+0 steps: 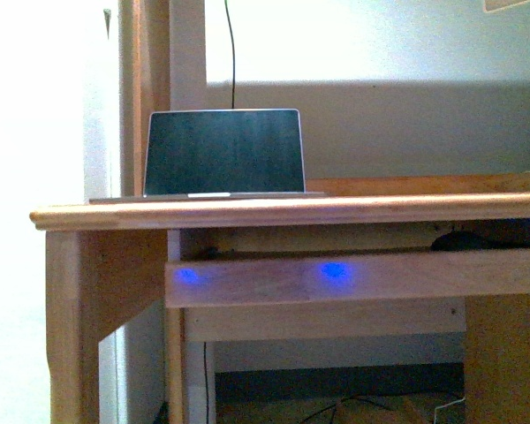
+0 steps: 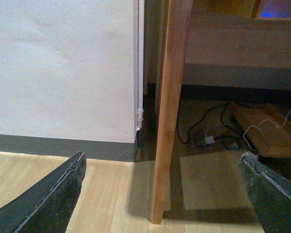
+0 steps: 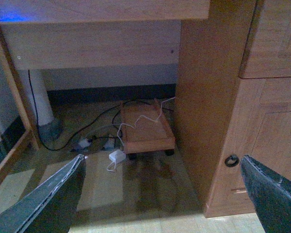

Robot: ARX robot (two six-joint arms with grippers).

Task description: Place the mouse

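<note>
**Wooden desk, mouse on its pull-out shelf, both grippers empty**

Pale wall fills the background of the front view, with a light wooden desk point(image 1: 274, 212) across the middle. On the left part of the desk top stands an open laptop point(image 1: 223, 152) with a dark screen, and a thin black cable point(image 1: 232, 53) runs up the wall behind it. Beneath the desk top sits a pull-out shelf point(image 1: 397, 276) whose front rail carries two blue spots of light point(image 1: 334, 270). The mouse point(image 1: 459, 240) lies on this shelf near its right end. Only its dark domed top shows above the rail. Neither arm appears in this view.

The left wrist view looks down at the floor beside a desk leg point(image 2: 169, 111) and a white wall. The left gripper point(image 2: 162, 156) has its jaws spread wide, with nothing between them.

The right wrist view looks under the desk. A low wooden stand point(image 3: 145, 128) rests on the floor among loose cables, with a white adapter point(image 3: 117, 156) just beside its near corner. A cabinet door with a ring pull point(image 3: 231, 160) lies to one side. The right gripper point(image 3: 162, 158) is likewise spread wide and holds nothing.
</note>
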